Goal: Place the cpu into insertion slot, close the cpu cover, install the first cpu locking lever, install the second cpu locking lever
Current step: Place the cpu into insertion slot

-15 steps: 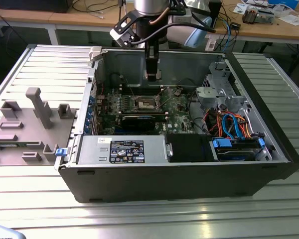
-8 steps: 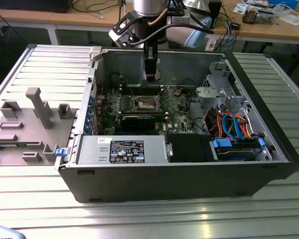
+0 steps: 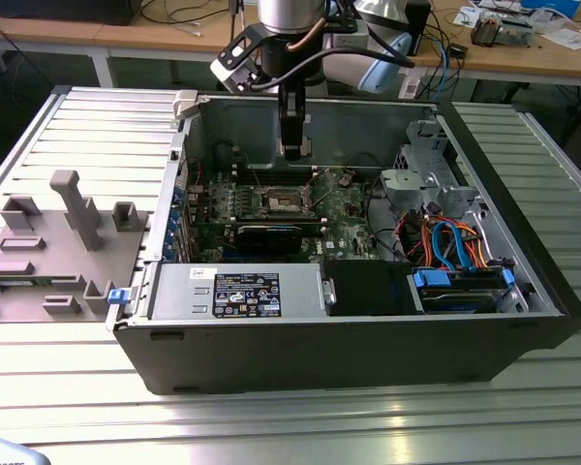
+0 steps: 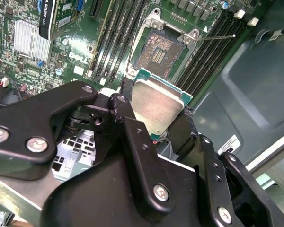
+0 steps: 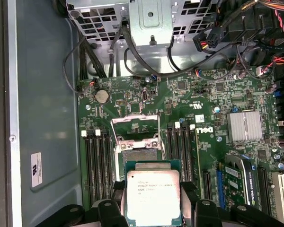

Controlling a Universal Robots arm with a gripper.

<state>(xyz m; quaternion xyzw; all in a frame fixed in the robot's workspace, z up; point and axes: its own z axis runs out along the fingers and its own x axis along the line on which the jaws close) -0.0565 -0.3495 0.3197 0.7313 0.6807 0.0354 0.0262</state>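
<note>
1. Between two black fingers, in both wrist views, sits the cpu, silver top toward the camera. The gripper, upper centre of the exterior view, is clamped on its opposite edges.
2. Below it, near the middle of the exterior view, the insertion slot lies bare (contacts exposed) and not touching the chip.
3. Beside the slot, the cpu cover stands swung up on the green motherboard.
4. As I judge it, a tilted or rotated chip would bend contacts, and a thin edge grip could slip.
</note>
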